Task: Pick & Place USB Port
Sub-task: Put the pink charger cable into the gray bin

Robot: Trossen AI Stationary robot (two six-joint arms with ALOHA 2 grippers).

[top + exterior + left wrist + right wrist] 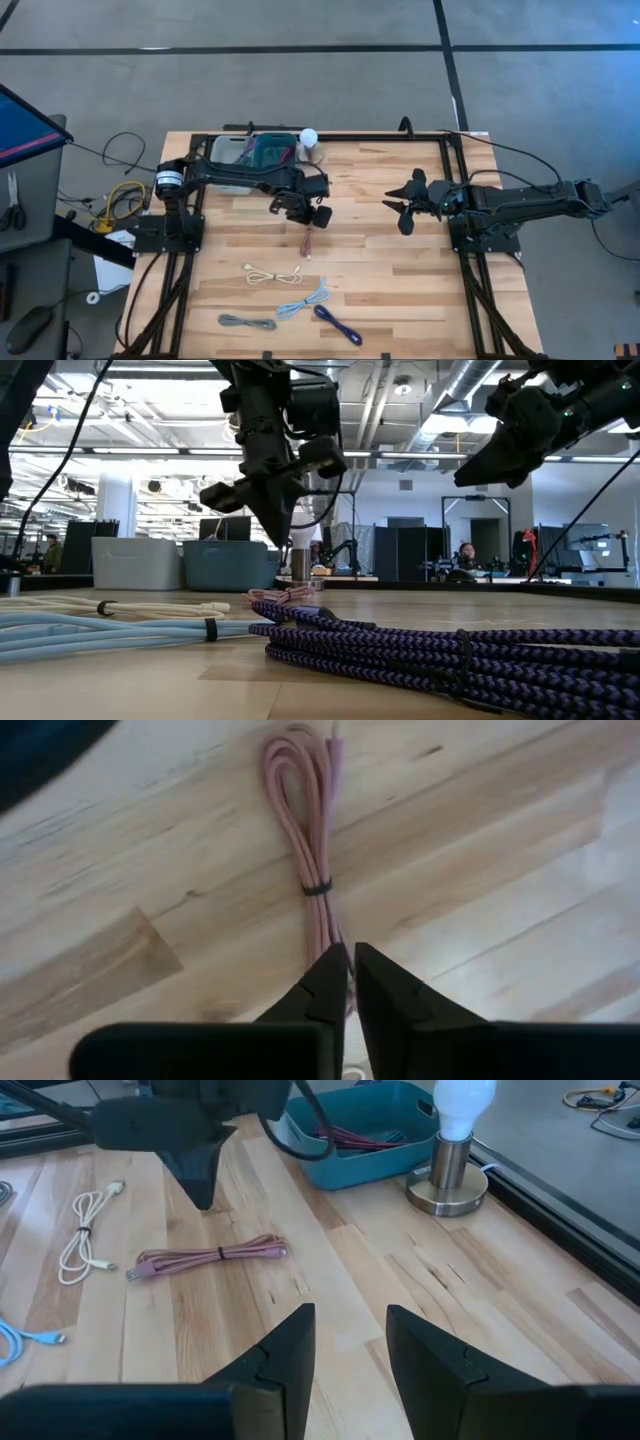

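A pink USB cable (pixel 310 830), coiled and tied at its middle with a dark band, lies flat on the wooden table (pixel 400 290) near its centre. In the right wrist view the same pink cable (pixel 210 1255) shows below my left gripper (pixel 205 1190). My left gripper (pixel 352 960) hangs above the cable, pointing steeply down, fingers shut with nothing between them. The low view shows its tips (pixel 280 535) clear of the table. My right gripper (pixel 350 1330) waits open and empty at the table's right side (pixel 397 212).
A teal bin (pixel 360 1130) and a clear bin (pixel 230 152) stand at the far left, with a lamp bulb on a round base (pixel 450 1140) beside them. White (pixel 272 275), light blue (pixel 305 300), grey (pixel 245 322) and purple (pixel 338 325) cables lie toward the near edge.
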